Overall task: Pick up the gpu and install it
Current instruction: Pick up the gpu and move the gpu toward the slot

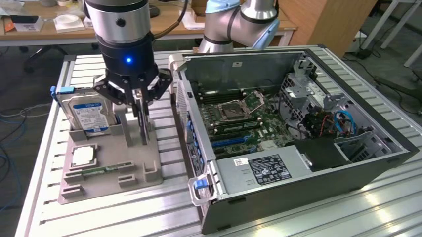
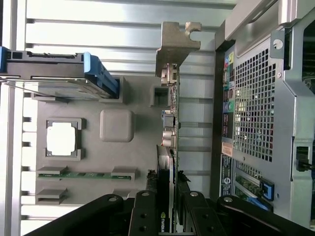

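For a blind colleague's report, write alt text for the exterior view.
A black robot gripper grips a thin dark circuit card upright above a grey plastic parts holder, beside a blue-labelled hard drive. To the exterior view's right, an open grey metal computer case shows its green motherboard.

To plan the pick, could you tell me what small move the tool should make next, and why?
Probably a straight lift: the tool looks shut on the thin dark card with silver bracket, which hangs above the grey holder, so sideways motion could hit the case wall.
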Available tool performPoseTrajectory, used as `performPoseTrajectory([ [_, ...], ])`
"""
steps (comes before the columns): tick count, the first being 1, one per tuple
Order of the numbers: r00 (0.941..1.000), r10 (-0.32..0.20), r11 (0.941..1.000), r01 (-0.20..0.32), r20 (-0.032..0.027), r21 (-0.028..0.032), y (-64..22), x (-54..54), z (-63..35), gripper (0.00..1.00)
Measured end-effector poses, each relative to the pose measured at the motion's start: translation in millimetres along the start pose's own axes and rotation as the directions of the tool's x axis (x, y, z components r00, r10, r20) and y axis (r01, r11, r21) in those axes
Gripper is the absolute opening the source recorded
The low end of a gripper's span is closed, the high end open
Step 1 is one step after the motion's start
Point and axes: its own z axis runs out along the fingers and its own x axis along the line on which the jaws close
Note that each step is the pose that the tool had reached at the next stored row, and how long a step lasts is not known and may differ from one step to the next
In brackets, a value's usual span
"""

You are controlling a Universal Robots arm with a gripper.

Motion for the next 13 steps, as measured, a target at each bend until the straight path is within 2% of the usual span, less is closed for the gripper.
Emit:
performPoseTrajectory([
  [13, 1.0000, -0.002, 1.0000, 0.002, -0.0002, 0.0000, 0.5, -0.1, -7.3, 0.26],
])
